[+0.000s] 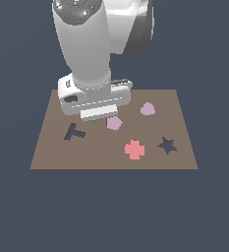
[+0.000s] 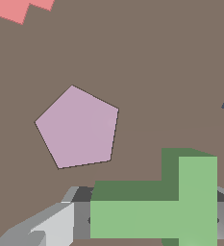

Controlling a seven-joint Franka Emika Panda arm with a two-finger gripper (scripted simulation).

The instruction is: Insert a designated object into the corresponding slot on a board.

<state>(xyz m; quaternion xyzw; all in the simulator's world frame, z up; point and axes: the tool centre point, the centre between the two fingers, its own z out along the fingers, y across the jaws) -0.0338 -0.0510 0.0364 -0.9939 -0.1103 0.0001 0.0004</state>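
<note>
a: over the flat brown rectangular board, toward its far edge, the white panda gripper hangs low, with the arm's thick white body rising above it.

b: and the small bright green t-shaped block?

a: in the wrist view it sits between the grey fingers, its stem running across them. the jaws are wide apart, gripping the block from that stem's end to the crossbar. in the exterior view only a green speck shows under the gripper.

b: where is the dark t-shaped cutout with the grey-blue rim?

a: on the board, just beside the gripper toward the exterior view's left and nearer the camera. nothing fills it.

b: what else lies on the board?

a: a lilac pentagon piece just beside the gripper on the exterior view's right; the wrist view shows it flat, near the green block but apart from it. a second lilac piece lies farther right, a red cross piece near the front edge, and a dark star-shaped cutout beside the cross.
</note>
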